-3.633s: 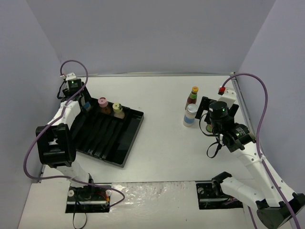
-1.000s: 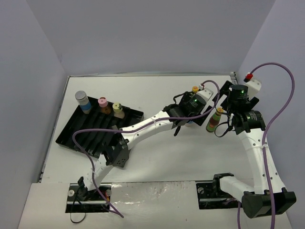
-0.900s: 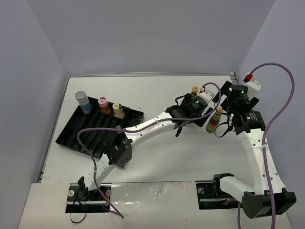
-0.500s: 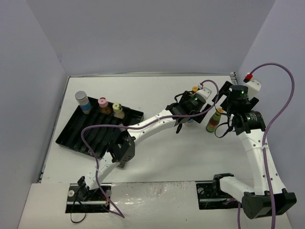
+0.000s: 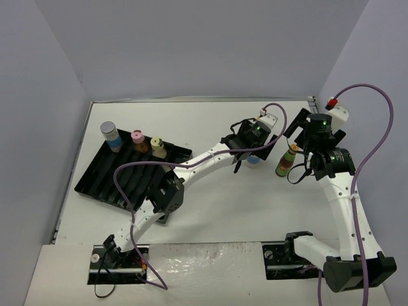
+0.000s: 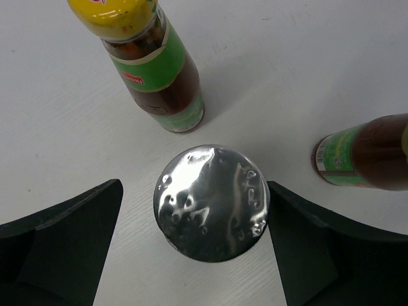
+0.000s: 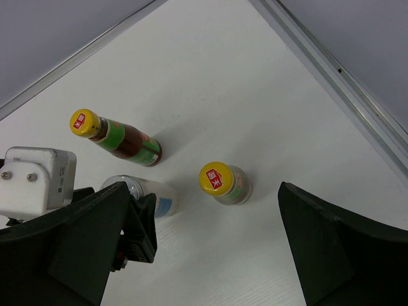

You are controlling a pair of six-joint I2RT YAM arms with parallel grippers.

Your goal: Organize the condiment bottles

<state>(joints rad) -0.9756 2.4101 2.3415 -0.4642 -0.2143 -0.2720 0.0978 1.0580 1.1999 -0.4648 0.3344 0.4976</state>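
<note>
My left gripper (image 6: 194,194) is open, one finger on each side of a silver-lidded bottle (image 6: 211,203) with a blue-white label (image 5: 254,159). The right finger is close to the lid and the left finger stands apart from it. Two dark condiment bottles with green labels and yellow caps stand near it, one behind (image 6: 159,70) and one to the right (image 6: 370,153). My right gripper (image 7: 204,191) hangs open above that right-hand bottle (image 7: 223,182) (image 5: 285,164). A second silver-lidded bottle (image 5: 110,136), a pink-capped bottle (image 5: 138,141) and a pale-yellow-capped bottle (image 5: 157,147) stand along the far edge of the black ridged tray (image 5: 127,182).
The left arm (image 5: 204,159) stretches across the table from the tray side to the bottles at the right. A raised rail (image 7: 344,83) runs along the table's right edge, close behind the right gripper. Purple cables loop over both arms.
Since the earliest frame the left arm has left a silver-lidded bottle in the tray and reached across to the right. In the last second its gripper shifted slightly over the other silver-lidded bottle.
</note>
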